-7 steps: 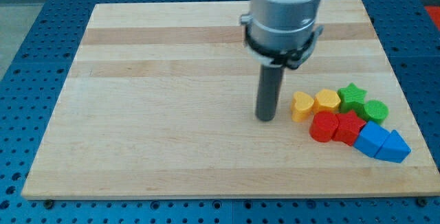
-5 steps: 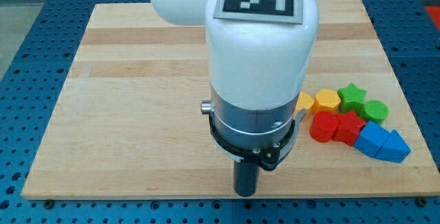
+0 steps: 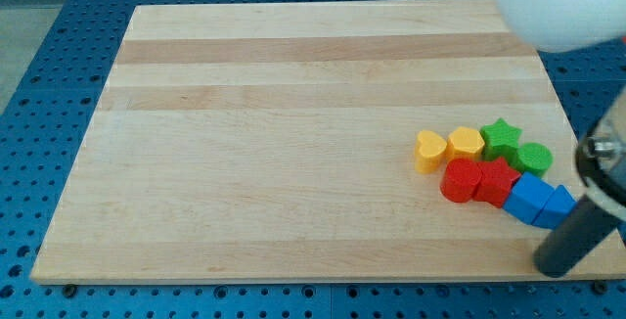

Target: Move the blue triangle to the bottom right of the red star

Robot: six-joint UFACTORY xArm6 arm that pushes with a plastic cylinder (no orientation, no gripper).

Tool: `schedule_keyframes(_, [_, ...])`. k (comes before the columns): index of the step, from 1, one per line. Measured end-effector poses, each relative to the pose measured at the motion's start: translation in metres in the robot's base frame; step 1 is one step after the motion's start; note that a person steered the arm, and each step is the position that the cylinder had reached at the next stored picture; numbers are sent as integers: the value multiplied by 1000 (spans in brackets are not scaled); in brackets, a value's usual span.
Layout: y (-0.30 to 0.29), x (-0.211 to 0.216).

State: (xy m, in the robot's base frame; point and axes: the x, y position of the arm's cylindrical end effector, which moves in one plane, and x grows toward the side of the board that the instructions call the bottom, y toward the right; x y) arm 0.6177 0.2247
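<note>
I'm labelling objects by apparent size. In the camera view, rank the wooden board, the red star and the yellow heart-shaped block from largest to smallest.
1. wooden board, by far the largest.
2. red star.
3. yellow heart-shaped block, only slightly smaller than the star, so that ranking is unsure.

Our white arm housing (image 3: 558, 6) is cut off by the view's top and right edges. Our dark rod crosses the blue triangle block (image 3: 558, 205), hiding its right side, and my tip (image 3: 553, 267) is blurred. Shapes stay unclear for the round-looking red block (image 3: 458, 180) and green block (image 3: 534, 158).
</note>
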Motion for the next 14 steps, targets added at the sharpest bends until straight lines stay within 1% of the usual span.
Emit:
schedule_keyframes(1, [1,0])
schedule_keyframes(2, [29,-1])
schedule_keyframes(4, [55,-2])
schedule_keyframes(5, [61,-17])
schedule_keyframes(6, [48,-58])
schedule_keyframes(7, [41,-63])
schedule_keyframes(14, [28,-63])
